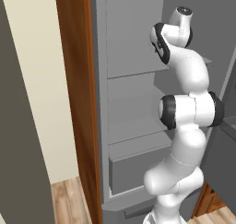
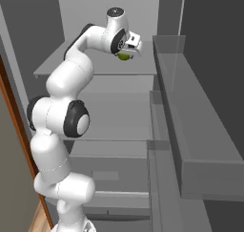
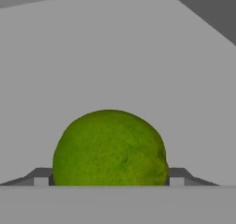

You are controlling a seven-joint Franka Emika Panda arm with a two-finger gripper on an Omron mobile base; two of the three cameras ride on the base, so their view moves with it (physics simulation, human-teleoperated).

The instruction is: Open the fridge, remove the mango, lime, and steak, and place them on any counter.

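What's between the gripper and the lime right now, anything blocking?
Nothing visible. The lime sits on the fridge shelf directly between the fingertips of the gripper, one on each side, no other item nearby.

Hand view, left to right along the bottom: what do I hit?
Left fingertip → green fruit, sitting between the pincer's tips on the grey fridge shelf → right fingertip.

The arm (image 2: 66, 116) has smooth, rounded white segments with black joint rings – the wrist cap looks white with a small dark disc at its centre.
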